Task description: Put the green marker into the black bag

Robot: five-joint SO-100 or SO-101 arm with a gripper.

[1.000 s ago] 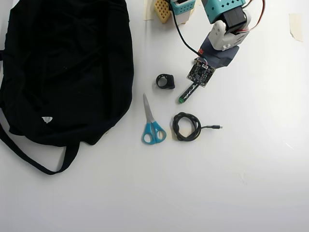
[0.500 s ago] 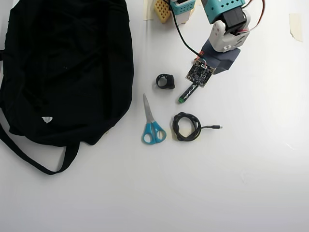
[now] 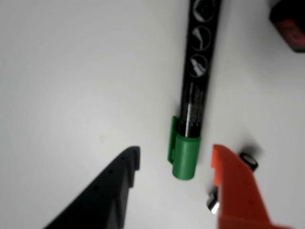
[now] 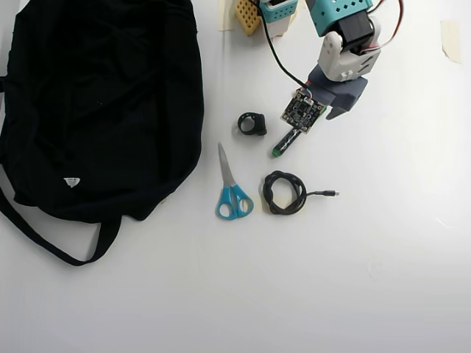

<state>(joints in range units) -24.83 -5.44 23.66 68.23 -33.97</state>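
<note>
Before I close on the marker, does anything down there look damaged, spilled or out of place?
Nothing stands out. The marker lies flat and whole on the table, cap on, between the open gripper fingers. The bag, scissors, coiled cable and small black ring lie apart from one another, undisturbed.

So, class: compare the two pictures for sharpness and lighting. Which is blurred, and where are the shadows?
Wrist view: soft and blurred, the white print on the slim black green-capped marker unreadable, and the open jaws' edges fuzzy. Overhead view: sharp, evenly lit, faint shadows, yet the large black fabric bag shows almost no detail.
</note>
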